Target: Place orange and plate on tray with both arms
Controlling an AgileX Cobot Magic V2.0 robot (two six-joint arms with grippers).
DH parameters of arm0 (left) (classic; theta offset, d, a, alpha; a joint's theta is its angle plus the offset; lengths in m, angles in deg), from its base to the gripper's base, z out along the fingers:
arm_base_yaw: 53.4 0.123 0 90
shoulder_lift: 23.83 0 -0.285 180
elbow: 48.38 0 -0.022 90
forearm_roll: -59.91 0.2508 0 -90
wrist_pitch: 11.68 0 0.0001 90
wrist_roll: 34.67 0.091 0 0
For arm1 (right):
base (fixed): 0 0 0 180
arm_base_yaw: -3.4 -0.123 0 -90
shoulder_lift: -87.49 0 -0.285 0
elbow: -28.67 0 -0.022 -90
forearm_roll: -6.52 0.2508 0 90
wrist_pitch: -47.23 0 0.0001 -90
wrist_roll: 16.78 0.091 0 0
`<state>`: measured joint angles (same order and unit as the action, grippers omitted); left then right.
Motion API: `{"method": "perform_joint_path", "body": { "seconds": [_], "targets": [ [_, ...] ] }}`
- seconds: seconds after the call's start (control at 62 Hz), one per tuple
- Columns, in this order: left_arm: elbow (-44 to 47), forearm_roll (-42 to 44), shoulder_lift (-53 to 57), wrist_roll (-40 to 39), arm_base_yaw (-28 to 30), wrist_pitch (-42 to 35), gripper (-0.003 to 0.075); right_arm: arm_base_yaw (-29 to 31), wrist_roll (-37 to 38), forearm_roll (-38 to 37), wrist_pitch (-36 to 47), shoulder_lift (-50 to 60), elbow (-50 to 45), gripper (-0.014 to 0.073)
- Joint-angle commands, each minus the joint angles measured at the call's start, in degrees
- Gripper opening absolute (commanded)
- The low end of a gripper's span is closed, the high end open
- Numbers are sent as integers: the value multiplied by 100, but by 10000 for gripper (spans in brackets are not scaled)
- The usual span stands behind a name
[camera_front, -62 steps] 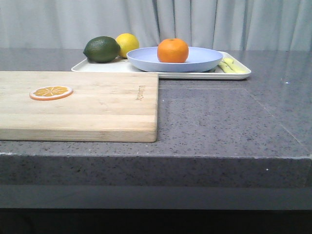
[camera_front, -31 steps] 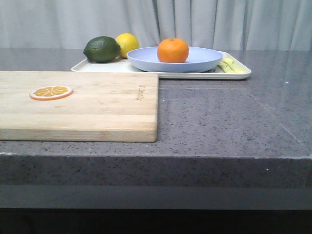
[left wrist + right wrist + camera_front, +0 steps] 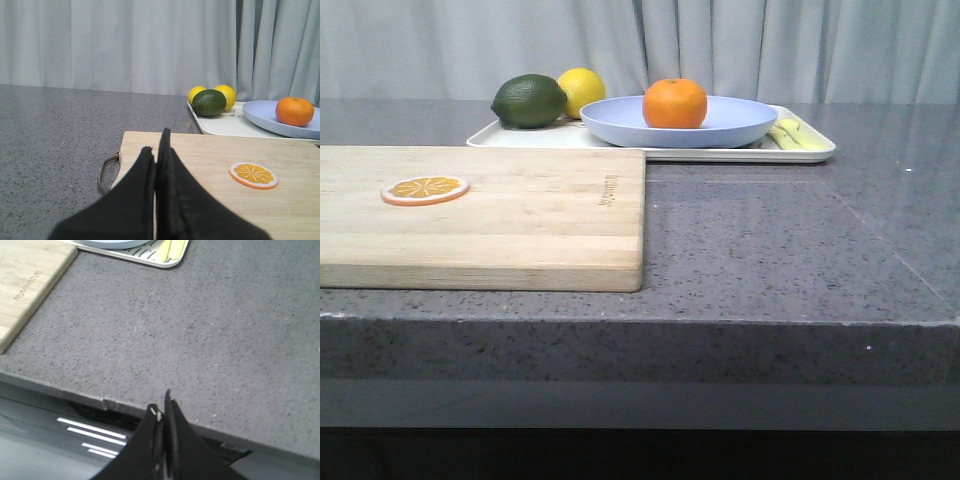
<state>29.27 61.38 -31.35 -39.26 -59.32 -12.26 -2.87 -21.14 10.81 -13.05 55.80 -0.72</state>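
Nothing has shifted over the last second: the round bright-orange orange (image 3: 674,103) rests in the lavender-blue plastic plate (image 3: 720,127) on the cream-white rectangular tray (image 3: 809,152), and the left tool (image 3: 159,153) and right tool (image 3: 161,411) are both closed, empty, so the task looks complete.

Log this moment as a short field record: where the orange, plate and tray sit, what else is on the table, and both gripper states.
orange: resting in the plate
plate: on the tray
tray: far side of the table
lime: on the tray's left end
lemon: behind the lime
cutting board: near left, carries the orange slice
left gripper: shut, empty, over the board
right gripper: shut, empty, at the table's near edge
task state: looks complete
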Motion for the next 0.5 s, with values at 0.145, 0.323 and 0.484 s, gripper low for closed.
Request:
{"method": "perform_joint_path", "body": {
  "seconds": [0.145, 0.323, 0.484],
  "targets": [
    [153, -2, 105, -5, -6, -480, -20, 138, -45, -478, 2690, 515, -958, -67],
    [153, -2, 105, -5, -6, -480, -20, 503, -45, -485, 4258, 1502, -2485, -67],
    [153, -2, 105, -5, -6, -480, -20, 593, -39, -485, 4985, 2179, -3708, -67]
  ]
}}
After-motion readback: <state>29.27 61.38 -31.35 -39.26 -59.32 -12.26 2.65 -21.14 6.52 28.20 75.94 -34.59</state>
